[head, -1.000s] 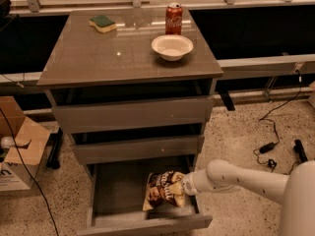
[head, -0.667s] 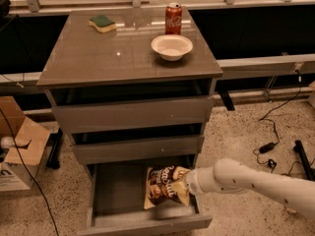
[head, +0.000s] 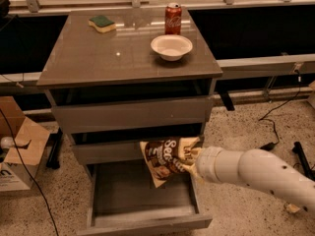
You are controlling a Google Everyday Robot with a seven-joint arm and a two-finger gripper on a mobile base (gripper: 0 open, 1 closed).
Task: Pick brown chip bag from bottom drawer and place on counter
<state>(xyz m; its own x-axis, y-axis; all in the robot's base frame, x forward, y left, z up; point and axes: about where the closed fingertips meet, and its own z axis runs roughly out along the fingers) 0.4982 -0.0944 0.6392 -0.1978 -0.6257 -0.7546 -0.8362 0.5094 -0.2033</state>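
The brown chip bag [head: 166, 158] hangs in the air above the open bottom drawer [head: 142, 196], in front of the middle drawer's face. My gripper [head: 191, 162] is shut on the bag's right side; its white arm comes in from the lower right. The bag is clear of the drawer floor, which shows bare grey. The counter [head: 98, 53] is the glossy grey-brown top of the cabinet, well above the bag.
On the counter stand a white bowl [head: 171, 46], a red soda can [head: 173, 18] and a green-yellow sponge [head: 102, 23]. The two upper drawers [head: 130, 114] stand slightly out. A cardboard box [head: 17, 151] sits on the floor left; cables [head: 275, 127] lie right.
The gripper has lifted the chip bag up out of the bottom drawer to the height of the middle drawer. The camera view has not shifted.
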